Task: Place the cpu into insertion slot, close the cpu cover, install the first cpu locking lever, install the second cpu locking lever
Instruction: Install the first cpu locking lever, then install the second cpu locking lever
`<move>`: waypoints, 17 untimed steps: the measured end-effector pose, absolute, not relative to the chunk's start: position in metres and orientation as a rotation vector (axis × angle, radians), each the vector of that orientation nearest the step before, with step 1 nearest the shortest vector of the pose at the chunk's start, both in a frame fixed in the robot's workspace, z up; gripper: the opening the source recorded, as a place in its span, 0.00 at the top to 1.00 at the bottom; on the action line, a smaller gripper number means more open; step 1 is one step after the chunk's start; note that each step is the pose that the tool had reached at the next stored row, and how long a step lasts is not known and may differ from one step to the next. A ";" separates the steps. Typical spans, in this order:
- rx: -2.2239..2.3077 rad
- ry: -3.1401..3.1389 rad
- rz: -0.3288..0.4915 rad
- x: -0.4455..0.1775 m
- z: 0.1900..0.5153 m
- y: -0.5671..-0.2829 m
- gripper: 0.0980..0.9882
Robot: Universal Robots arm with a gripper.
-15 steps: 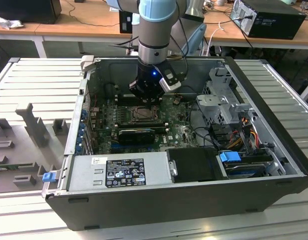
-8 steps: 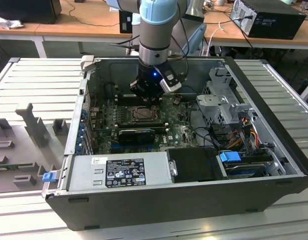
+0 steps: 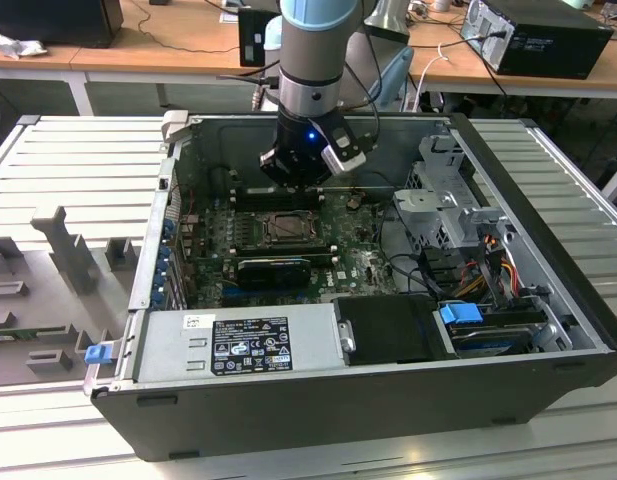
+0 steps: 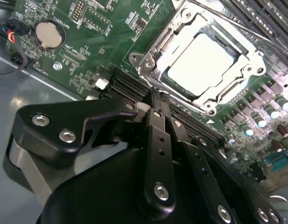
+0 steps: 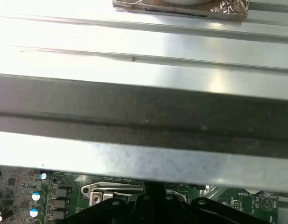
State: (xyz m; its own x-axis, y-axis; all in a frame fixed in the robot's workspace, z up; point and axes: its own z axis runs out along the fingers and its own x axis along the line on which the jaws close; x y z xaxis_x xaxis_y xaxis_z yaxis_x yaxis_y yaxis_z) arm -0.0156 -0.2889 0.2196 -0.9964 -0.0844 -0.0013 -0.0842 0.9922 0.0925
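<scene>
On a ribbed metal workbench [image 3: 68,160], the exterior view shows an open computer case [image 3: 548,300], the gripper [image 3: 300,178] hovering just behind the insertion slot [image 3: 288,228]. In the second wrist view, fingers [image 4: 158,121] pinched together and empty; the cpu [image 4: 200,60] lies seated under the closed cpu cover [image 4: 155,51]. The cover looks thin, stiff and springy: best handled at its rim.

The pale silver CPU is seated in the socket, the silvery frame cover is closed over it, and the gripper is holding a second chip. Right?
Not quite. In the second wrist view the black gripper holds nothing; its fingers are pressed together, empty. The rest stands: the pale silver-beige square CPU sits in the socket, with the silvery metal frame cover down around it.
</scene>
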 end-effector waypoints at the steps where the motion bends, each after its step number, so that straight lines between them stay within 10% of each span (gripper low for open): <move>1: 0.133 -3.133 -0.145 -0.016 0.220 -0.290 0.99; 17: 0.133 -3.133 -0.145 -0.016 0.220 -0.297 0.99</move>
State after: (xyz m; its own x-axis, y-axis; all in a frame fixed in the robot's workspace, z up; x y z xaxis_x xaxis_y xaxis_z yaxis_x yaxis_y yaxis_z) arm -0.0156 -0.2969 0.2197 -0.9964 -0.0845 -0.0012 -0.0842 0.9922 0.0922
